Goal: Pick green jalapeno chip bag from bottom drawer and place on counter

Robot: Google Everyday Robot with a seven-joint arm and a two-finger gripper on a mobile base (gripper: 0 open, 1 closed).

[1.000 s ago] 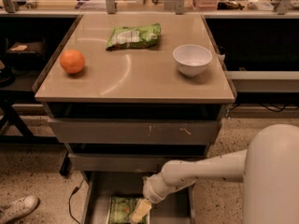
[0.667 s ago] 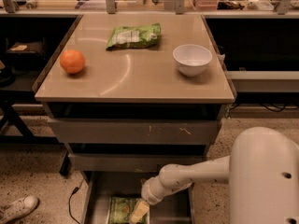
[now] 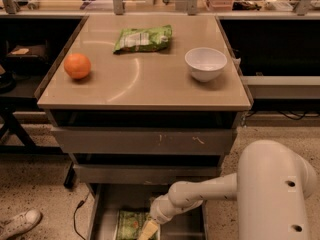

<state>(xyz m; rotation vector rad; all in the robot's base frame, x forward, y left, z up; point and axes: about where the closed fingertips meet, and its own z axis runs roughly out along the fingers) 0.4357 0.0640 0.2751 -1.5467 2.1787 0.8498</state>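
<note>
Tool (image 3: 148, 229) sits low in the bottom drawer (image 3: 112, 200), at the right edge of the green jalapeno chip bag (image 3: 129, 223); can't tell its grip.

Dark mottled-green crinkly chip bag (image 3: 129, 225) lies flat in the open, shallow grey metal bottom drawer (image 3: 106, 209). Gripper (image 3: 148, 230) sits at the bag's right edge. Glossy beige rectangular counter (image 3: 150, 81) is above.

No text, brand or number could be read anywhere: neither the markings on the green jalapeno chip bag (image 3: 129, 225) in the bottom drawer (image 3: 186, 223), with the gripper (image 3: 149, 230) at its right edge, nor the white patch on the paler bag (image 3: 142, 38) on the counter (image 3: 150, 86).
</note>
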